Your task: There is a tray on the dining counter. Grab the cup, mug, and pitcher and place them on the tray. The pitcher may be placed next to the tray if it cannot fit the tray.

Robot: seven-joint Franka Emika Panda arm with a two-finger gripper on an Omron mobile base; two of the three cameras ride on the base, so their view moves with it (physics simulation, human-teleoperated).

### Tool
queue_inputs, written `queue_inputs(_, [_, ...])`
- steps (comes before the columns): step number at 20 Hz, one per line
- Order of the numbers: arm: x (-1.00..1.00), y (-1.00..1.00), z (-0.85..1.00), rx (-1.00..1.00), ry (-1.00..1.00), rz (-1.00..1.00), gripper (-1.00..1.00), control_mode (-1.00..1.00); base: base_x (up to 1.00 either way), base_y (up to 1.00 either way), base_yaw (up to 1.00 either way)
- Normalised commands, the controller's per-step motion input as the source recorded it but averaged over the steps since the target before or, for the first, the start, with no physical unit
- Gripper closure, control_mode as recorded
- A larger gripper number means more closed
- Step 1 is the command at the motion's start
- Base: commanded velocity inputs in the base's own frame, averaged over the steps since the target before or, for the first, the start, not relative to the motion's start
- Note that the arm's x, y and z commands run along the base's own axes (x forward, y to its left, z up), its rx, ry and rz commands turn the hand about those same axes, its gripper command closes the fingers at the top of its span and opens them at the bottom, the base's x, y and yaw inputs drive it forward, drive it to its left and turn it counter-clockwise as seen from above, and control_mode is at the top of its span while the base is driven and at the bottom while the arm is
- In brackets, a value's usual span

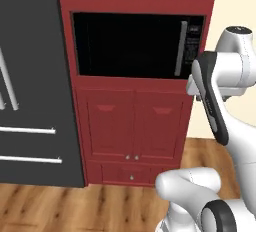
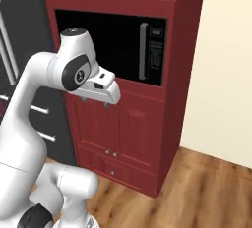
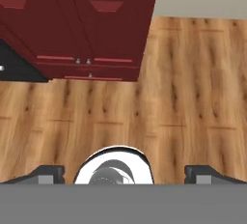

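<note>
Red cabinets (image 1: 131,126) and a built-in microwave (image 1: 137,45) are facing me, and I am carrying my gripper (image 3: 124,174) wide open and empty over wooden floor (image 3: 193,102), presumably searching.

i'm looking at a home kitchen: a tall dark red cabinet unit (image 1: 132,126) with a black built-in microwave (image 1: 137,45) set into it, a dark fridge (image 1: 30,101) with silver bar handles beside it, wood plank flooring (image 3: 193,97) and a cream wall (image 2: 221,74).
</note>
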Motion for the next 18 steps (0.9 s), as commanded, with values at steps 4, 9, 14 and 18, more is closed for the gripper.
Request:
queue_inputs(4, [0.0, 0.0, 0.0, 0.0, 0.0, 0.0, -1.0, 1.0, 0.27, 1.0, -0.1])
queue_inputs(9, [0.0, 0.0, 0.0, 0.0, 0.0, 0.0, -1.0, 1.0, 0.31, 1.0, -0.11])
queue_inputs(14, [0.0, 0.0, 0.0, 0.0, 0.0, 0.0, -1.0, 1.0, 0.4, 1.0, -0.1])
queue_inputs(18, [0.0, 0.0, 0.0, 0.0, 0.0, 0.0, -1.0, 1.0, 0.49, 1.0, -0.12])
